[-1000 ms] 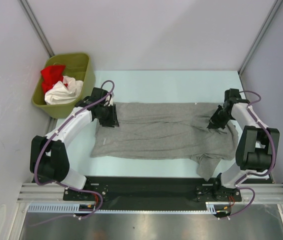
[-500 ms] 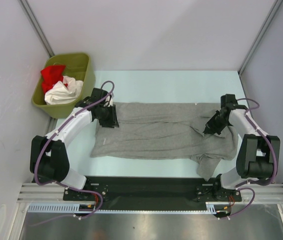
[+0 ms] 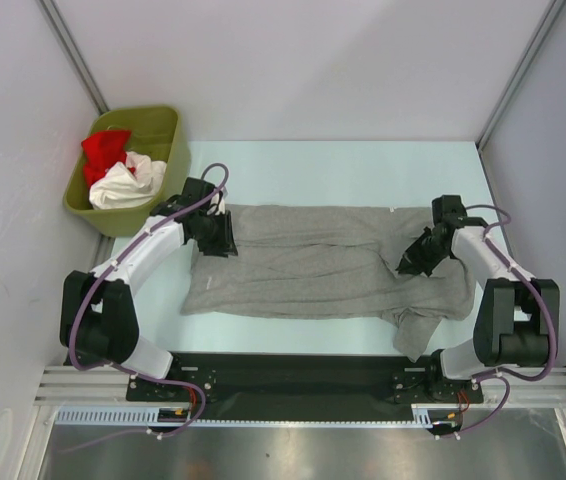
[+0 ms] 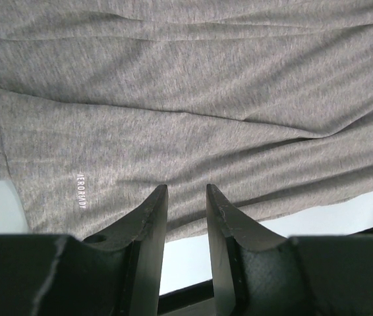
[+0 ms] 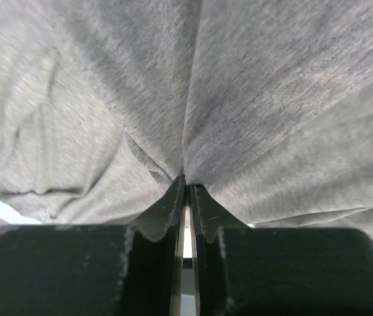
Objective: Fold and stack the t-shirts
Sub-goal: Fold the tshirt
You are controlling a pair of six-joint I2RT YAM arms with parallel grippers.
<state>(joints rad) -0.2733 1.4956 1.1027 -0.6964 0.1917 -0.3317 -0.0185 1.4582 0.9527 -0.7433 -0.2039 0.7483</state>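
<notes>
- Grey t-shirt [image 3: 313, 265] lies flat across the middle of the table [image 3: 343, 165]. It is spread sideways between the two arms, with long creases running along it.
- Its right end is bunched, and a lobe of cloth droops toward the table's near edge by the right arm's base.
- Red t-shirt [image 3: 103, 150] and white t-shirt [image 3: 123, 185] sit crumpled in the green bin [image 3: 168, 125] at far left, off the table, not yet folded.
- Right gripper [image 3: 410, 262] is on the shirt's right portion. In the wrist view its jaws are closed on a pinch of grey cloth, and folds radiate from the tips [image 5: 186, 181].
- Left gripper [image 3: 221, 238] is over the shirt's left end. In the wrist view its jaws stand slightly apart with nothing between them [image 4: 185, 194], just above the cloth near a small white printed word [image 4: 81, 191].
- Handling, my read: light, limp cotton with no stiffness, so it'll drape and drag and won't hold shape. It isn't fragile or slippery, and a pinch grip should hold.
- Grab points: hem or edge corners, both ends at once, and lift evenly. A one-sided pull will likely skew the fold and bunch it further.
- Risk: the drooping lobe could snag or slide off the near edge.
</notes>
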